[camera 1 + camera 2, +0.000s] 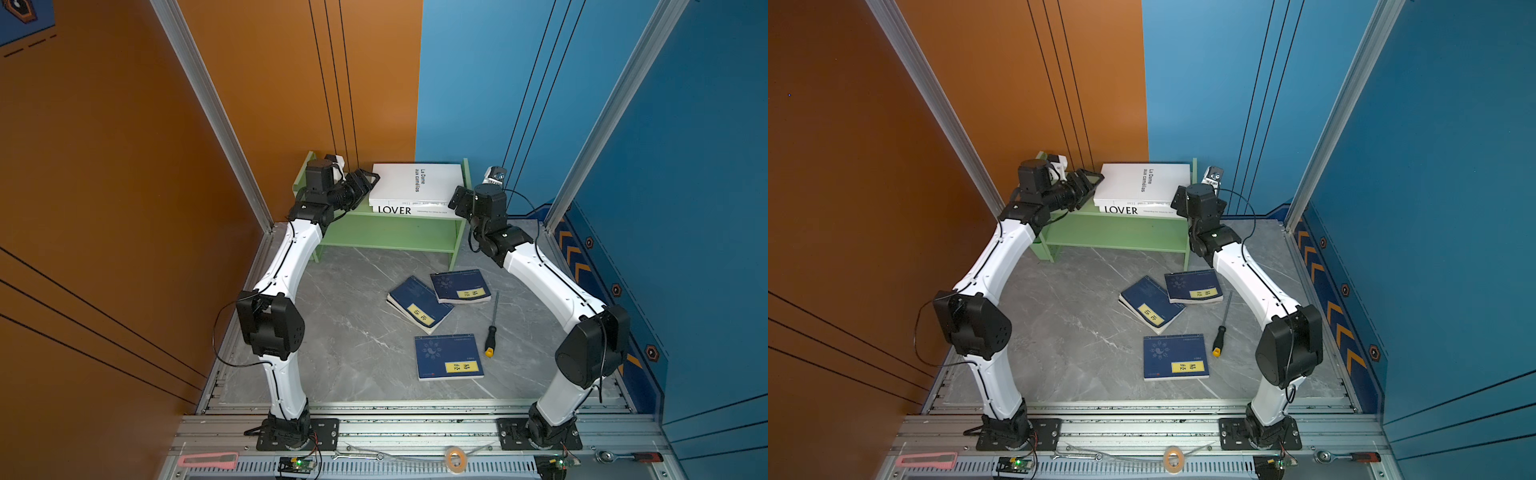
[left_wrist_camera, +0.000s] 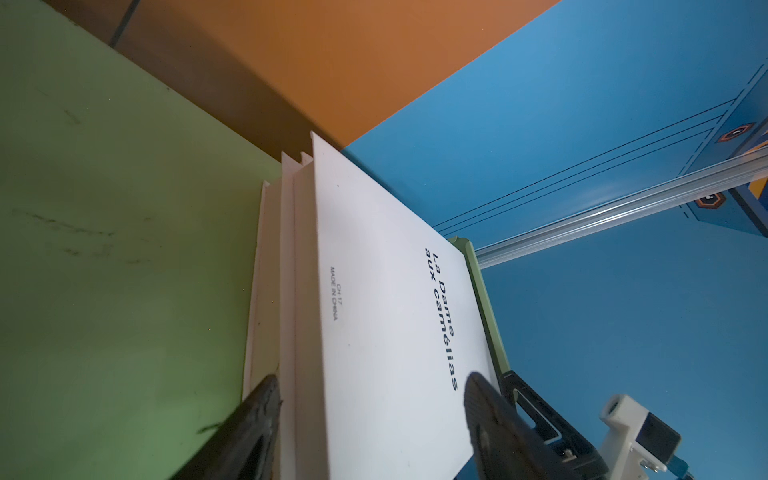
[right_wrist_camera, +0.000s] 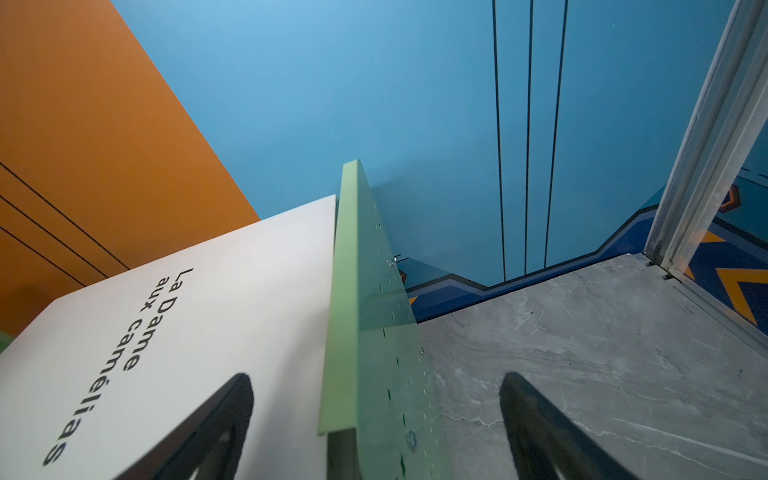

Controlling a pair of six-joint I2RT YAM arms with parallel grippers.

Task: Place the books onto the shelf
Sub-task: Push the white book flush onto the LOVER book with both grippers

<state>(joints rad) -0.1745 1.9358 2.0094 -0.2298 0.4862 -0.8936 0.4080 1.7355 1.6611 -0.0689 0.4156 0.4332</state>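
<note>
We saw the left pincer (image 2: 370,377) apart astride the white books (image 1: 415,185), and the right pincer (image 3: 377,375) apart astride the end of the green shelf (image 1: 390,232) at upper centre.

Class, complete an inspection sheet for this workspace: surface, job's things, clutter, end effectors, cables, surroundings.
Surface: grey tabletop, no spills seen.
Job's things: white books stacked on the green shelf; three blue books on the tabletop.
Clutter: screwdriver beside blue books.
End effectors: left end effector straddles the white books, grip unclear; right end effector open astride the shelf's side panel.
Cables: black cables loop off both arms.
Surroundings: orange wall, blue wall.
</note>
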